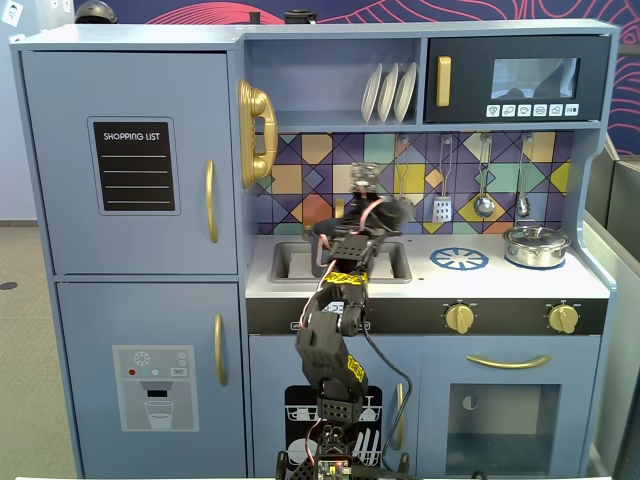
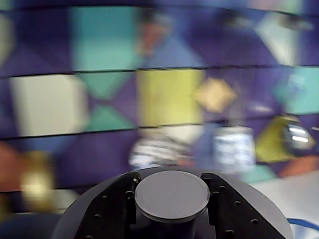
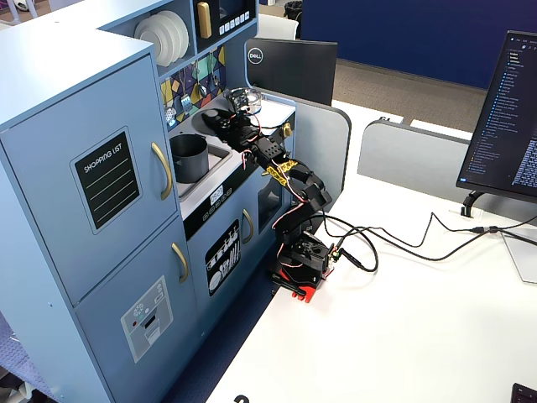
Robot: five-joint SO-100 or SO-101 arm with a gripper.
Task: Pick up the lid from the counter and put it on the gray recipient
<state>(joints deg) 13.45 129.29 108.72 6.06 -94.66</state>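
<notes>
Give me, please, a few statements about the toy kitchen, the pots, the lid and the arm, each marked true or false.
1. The gripper is holding the lid by its knob. True; the wrist view shows a finger on each side of the knob.
2. The gray pot already has its lid on. False: its top is open in the fixed view from the side.
3. The gray pot stands in the sink. True.
4. The silver pot sits in the sink. False: it stands on the counter at the right in the front fixed view, beside the blue burner mark.
5. The plates lie stacked on the counter. False: they stand upright on the upper shelf.
</notes>
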